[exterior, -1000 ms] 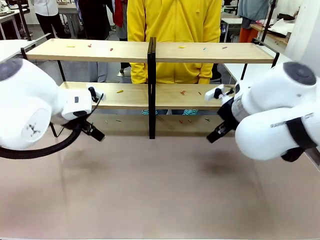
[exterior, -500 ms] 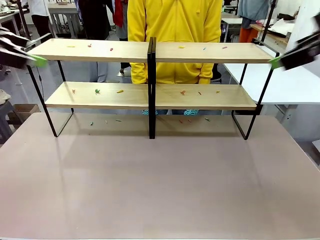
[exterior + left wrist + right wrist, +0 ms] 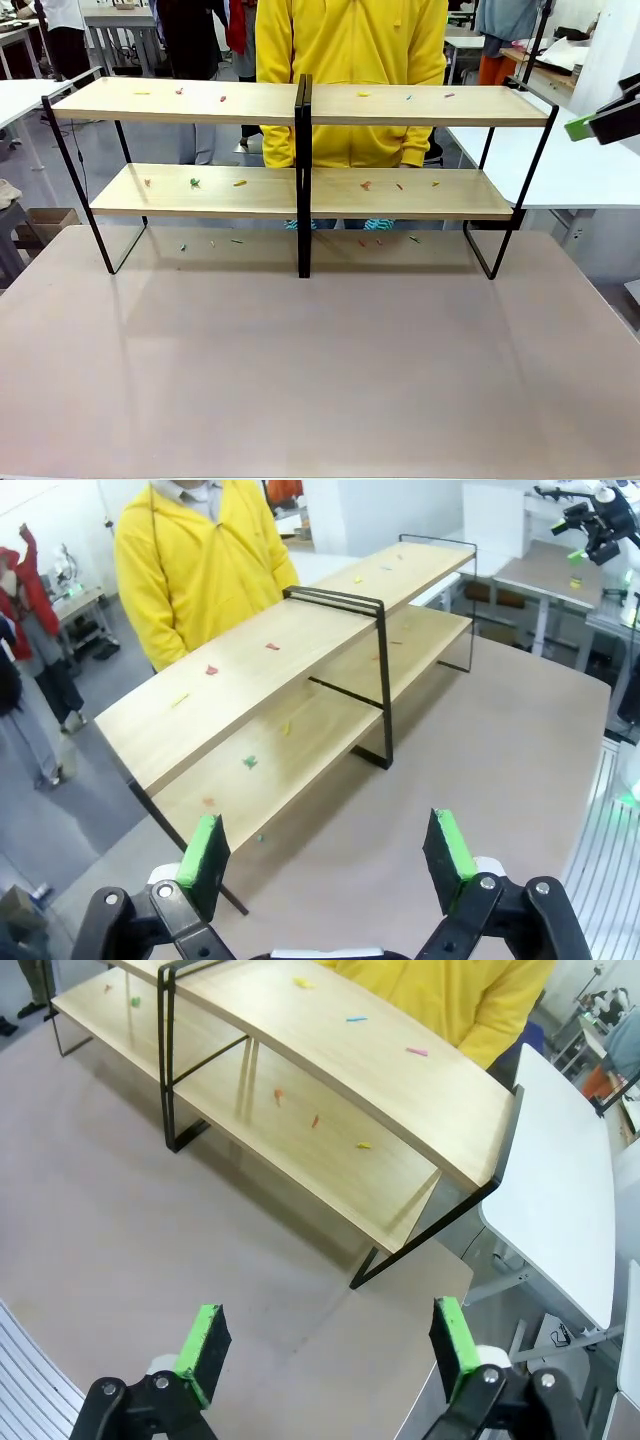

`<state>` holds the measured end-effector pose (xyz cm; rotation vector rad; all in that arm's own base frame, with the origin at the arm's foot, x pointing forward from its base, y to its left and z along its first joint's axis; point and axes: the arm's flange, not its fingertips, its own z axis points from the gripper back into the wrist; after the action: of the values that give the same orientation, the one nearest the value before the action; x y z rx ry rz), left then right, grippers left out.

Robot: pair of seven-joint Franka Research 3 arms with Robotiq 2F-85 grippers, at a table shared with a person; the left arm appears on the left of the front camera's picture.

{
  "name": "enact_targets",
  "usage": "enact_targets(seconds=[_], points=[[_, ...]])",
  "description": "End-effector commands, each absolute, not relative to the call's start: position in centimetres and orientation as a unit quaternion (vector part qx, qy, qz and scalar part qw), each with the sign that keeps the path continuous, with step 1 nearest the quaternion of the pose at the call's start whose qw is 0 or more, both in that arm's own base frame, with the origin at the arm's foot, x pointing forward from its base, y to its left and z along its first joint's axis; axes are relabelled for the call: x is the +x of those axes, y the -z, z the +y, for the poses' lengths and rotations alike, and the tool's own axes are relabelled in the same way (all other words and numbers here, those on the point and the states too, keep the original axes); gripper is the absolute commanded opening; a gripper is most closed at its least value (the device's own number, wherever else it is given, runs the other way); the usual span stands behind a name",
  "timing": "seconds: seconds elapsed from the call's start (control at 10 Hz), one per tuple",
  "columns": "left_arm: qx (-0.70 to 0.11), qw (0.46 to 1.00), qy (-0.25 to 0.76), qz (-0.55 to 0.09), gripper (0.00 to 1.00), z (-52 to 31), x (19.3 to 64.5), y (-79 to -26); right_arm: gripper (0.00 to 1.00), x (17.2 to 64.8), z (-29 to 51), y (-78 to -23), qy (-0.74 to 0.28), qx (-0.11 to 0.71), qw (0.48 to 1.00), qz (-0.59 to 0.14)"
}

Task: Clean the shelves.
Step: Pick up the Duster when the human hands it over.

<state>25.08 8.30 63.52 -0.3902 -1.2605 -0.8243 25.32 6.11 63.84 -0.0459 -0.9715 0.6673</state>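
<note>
Shelves (image 3: 270, 102): on far part of surface (image 3: 320, 370), small coloured scraps (image 3: 240, 183) on both tiers.
Left tool (image 3: 328, 848): wide apart, empty, raised off shelves' left end.
Right tool (image 3: 326, 1338): wide apart, empty, raised off right end.
Person (image 3: 350, 50): behind shelves.

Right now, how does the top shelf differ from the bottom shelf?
The top shelf is open from above; the bottom shelf sits under it. The top shelf carries a blue scrap; the bottom shelf a green scrap. Both are light wood, dotted with small scraps.
</note>
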Motion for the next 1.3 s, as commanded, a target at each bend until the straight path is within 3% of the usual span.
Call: enact_targets(seconds=[0.0,0.3,0.9,1.0,1.2], points=[[-0.169,0.730,0.344,-0.565,1.00,1.5,20.1,-51.5,1.00,24.8,5.5,-58.7,-0.328,-0.025,0.821,-0.467],[-0.173,0.781,0.267,-0.537,1.00,1.8,20.0,-51.2,1.00,25.6,5.7,-58.4,-0.331,-0.022,0.824,-0.459],[-0.158,0.811,0.259,-0.500,1.00,2.4,20.3,-50.8,1.00,26.1,5.1,-57.4,-0.340,-0.020,0.824,-0.453],[-0.163,0.798,0.268,-0.515,1.00,7.2,26.0,-63.1,1.00,26.2,4.9,-57.3,-0.339,-0.019,0.825,-0.452],[-0.163,0.798,0.268,-0.515,1.00,7.2,26.0,-63.1,1.00,26.3,4.8,-57.1,-0.338,-0.018,0.825,-0.452]])
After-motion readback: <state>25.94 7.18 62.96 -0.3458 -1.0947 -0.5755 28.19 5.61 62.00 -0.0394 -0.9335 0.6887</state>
